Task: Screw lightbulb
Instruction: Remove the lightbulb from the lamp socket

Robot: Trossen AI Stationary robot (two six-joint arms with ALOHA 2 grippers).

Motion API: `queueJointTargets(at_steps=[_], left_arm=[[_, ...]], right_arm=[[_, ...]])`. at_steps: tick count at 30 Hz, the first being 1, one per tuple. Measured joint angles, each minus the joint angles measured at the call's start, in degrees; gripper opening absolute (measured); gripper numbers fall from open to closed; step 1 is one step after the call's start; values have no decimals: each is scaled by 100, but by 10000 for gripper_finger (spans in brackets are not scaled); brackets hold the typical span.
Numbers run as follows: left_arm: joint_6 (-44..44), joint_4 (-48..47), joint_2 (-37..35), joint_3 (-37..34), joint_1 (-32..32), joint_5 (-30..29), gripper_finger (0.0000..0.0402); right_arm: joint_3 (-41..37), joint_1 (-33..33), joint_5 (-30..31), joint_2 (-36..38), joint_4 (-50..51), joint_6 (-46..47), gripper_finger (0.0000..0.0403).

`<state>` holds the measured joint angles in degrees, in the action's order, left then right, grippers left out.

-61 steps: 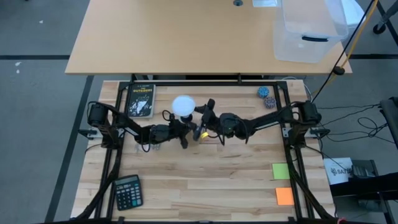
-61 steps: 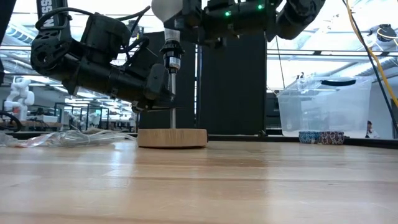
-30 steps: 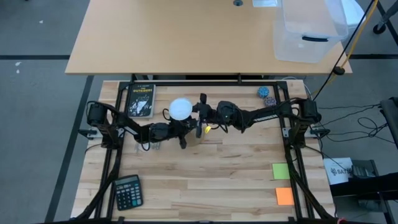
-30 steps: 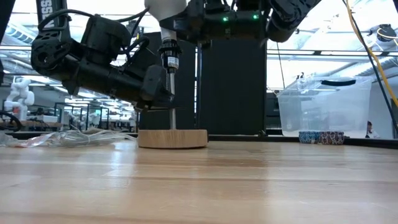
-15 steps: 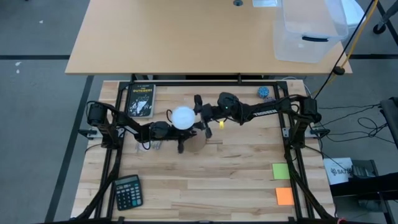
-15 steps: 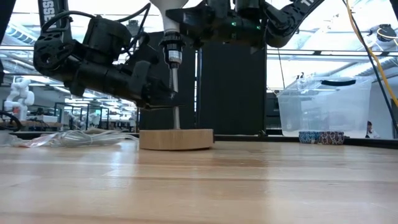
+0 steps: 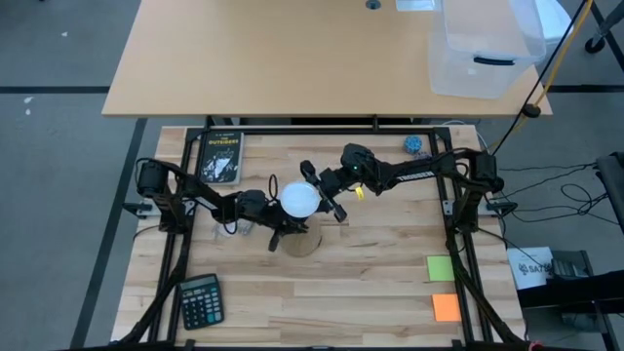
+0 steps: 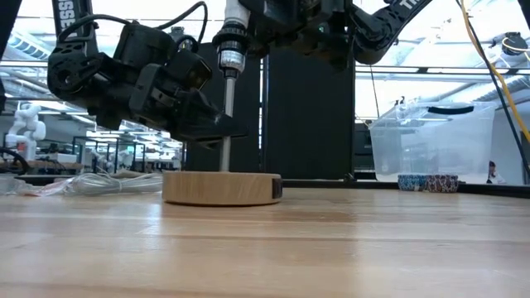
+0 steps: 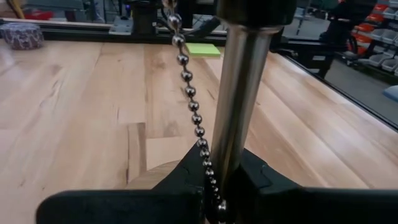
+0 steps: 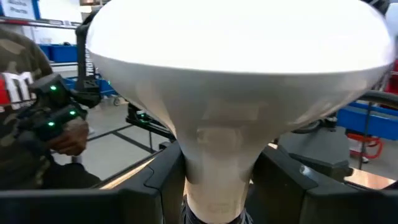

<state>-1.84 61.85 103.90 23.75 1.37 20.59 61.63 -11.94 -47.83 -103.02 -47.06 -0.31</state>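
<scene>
The right hand is closed on the narrow neck of the lightbulb, its fingers pressing it from both sides. The bulb stands upright, dome up, over the metal rod of a lamp stand. The left hand is clamped around that rod, low down, just above the round wooden base on the desk. A bead chain hangs beside the rod. A book and a calculator lie well apart.
</scene>
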Motion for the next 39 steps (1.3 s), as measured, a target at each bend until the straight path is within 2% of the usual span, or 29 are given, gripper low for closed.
queueJointTargets(at_steps=[15,18,24,27,34,39], left_arm=[[-62,-23,-9,-10,-11,-39,33],[-64,-27,-9,-20,-11,-60,33],[-69,-31,-9,-28,-11,-198,33],[-75,-31,-10,-28,-13,-260,33],[-129,-20,-11,-28,-15,-483,33],[-147,-17,-11,-28,-21,-721,33]], right_arm=[[101,127,-5,-15,-157,349,162],[119,182,224,-11,-33,321,184],[149,197,238,44,-18,275,254],[149,194,245,121,67,229,276],[149,40,315,508,1223,-392,281],[148,5,1144,910,2259,-990,277]])
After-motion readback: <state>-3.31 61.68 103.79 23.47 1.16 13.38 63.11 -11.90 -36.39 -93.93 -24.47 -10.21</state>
